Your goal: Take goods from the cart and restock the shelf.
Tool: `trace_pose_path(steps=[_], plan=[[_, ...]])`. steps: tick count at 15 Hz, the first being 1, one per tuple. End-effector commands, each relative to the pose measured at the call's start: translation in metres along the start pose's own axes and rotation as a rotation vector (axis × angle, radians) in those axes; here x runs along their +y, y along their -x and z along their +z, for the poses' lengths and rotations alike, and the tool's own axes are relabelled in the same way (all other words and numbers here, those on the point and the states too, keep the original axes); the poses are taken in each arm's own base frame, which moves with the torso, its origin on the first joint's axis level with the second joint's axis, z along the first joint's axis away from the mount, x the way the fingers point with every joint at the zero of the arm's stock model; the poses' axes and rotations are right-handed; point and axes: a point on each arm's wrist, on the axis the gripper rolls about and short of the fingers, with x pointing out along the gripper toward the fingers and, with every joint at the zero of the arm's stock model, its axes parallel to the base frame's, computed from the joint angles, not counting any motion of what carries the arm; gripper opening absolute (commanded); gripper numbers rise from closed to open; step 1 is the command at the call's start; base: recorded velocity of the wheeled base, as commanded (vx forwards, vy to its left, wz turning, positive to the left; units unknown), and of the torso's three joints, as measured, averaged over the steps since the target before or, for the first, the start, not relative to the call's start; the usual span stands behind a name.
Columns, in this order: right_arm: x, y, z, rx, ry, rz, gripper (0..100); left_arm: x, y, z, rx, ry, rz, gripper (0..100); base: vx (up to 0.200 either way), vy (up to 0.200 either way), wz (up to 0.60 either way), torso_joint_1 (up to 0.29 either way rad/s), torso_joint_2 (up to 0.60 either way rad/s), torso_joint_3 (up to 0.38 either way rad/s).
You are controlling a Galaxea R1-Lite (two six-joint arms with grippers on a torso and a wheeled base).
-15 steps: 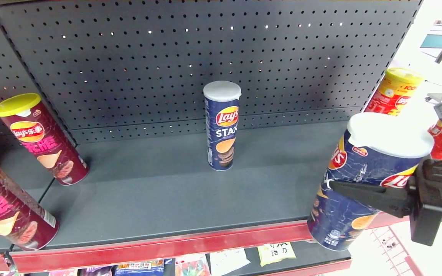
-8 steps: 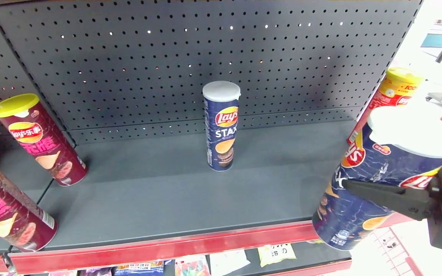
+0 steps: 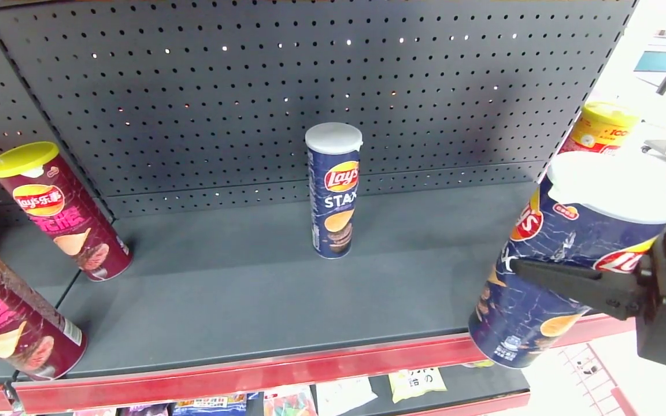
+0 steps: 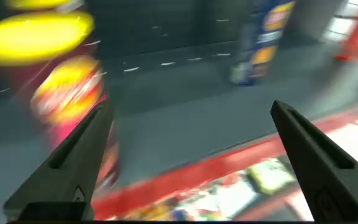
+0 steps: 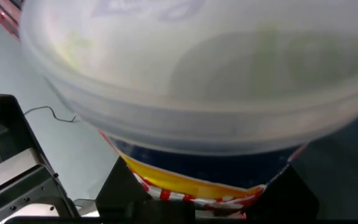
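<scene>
Right gripper is shown at 4 o'clock in the head view, clenched on the blue can. One dark finger is laid across the can's front; the other is hidden behind it. The can is held tilted, with its white lid toward 1 o'clock and its base toward 7 o'clock, over the red lip at the front right corner of the shelf. Whether the base touches the lip cannot be told. A centre can, also blue, stands upright near the pegboard, well apart from the held one, at its 10 o'clock. Two maroon cans with yellow lids are seen at 9 and 8 o'clock of the centre can. A red can is partly covered at 12 o'clock of the held can. Packets lie on the level below. Left gripper is released, its fingers spread wide before the shelf front, with a maroon can at its 10 o'clock.
</scene>
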Motion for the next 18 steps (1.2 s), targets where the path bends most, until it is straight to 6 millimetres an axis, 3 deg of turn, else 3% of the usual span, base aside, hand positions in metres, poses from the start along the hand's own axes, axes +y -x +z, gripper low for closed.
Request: trace_pose_path(steps=[1, 4, 5, 6, 9, 11, 18], plan=[[-0.003, -0.009, 0.001, 0.015, -0.005, 0.002, 0, 0.016, -0.119, 0.052, 0.239, 0.087, -0.409, 100, 0.0, 0.0, 0.0, 0.0, 0.0, 0.0], [-0.004, -0.009, 0.011, -0.014, 0.003, -0.007, 0, 0.008, -0.203, 0.061, 0.26, 0.051, -0.574, 100, 0.0, 0.0, 0.0, 0.0, 0.0, 0.0], [-0.004, -0.008, 0.012, -0.019, 0.005, -0.009, 0, 0.006, -0.212, 0.06, 0.27, 0.056, -0.596, 100, 0.0, 0.0, 0.0, 0.0, 0.0, 0.0], [-0.005, -0.007, 0.018, -0.035, 0.006, -0.019, 0, 0.001, -0.236, 0.055, 0.298, 0.068, -0.657, 100, 0.0, 0.0, 0.0, 0.0, 0.0, 0.0], [-0.006, -0.004, 0.022, -0.053, 0.001, -0.037, 0, -0.013, -0.283, 0.046, 0.316, 0.028, -0.731, 100, 0.0, 0.0, 0.0, 0.0, 0.0, 0.0], [-0.006, -0.004, 0.022, -0.051, -0.015, -0.036, 0, -0.019, -0.303, 0.039, 0.317, -0.014, -0.757, 100, 0.0, 0.0, 0.0, 0.0, 0.0, 0.0], [-0.007, 0.001, 0.024, -0.07, -0.049, -0.049, 0, -0.028, -0.34, 0.026, 0.322, -0.069, -0.749, 100, 0.0, 0.0, 0.0, 0.0, 0.0, 0.0]])
